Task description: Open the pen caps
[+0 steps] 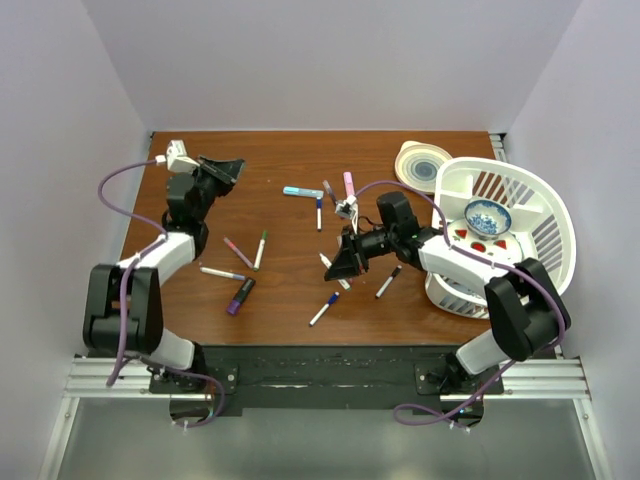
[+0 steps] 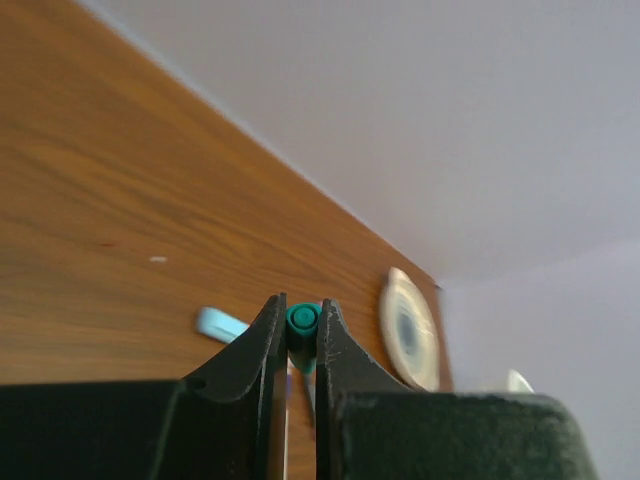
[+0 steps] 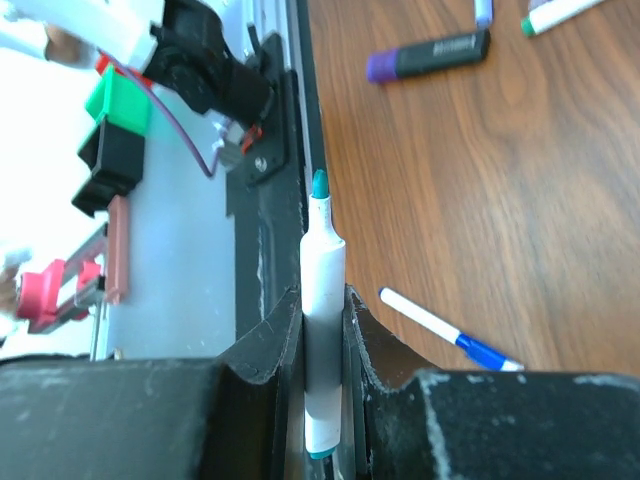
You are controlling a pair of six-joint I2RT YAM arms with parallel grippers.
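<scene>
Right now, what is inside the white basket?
A blue-patterned bowl and some red pieces sit in the white basket. Its near part is covered by the right arm.

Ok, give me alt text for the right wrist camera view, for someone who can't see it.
The right gripper clamps a white pen barrel, its teal tip bare with no cap on it. Beyond it on the wooden table lie a white pen with a blue end and a purple-and-black highlighter.

Left claw (image 1: 236, 166) pinched tight, reaching far forward; right claw (image 1: 333, 268) gripping, pointed back toward the left arm's base
</scene>
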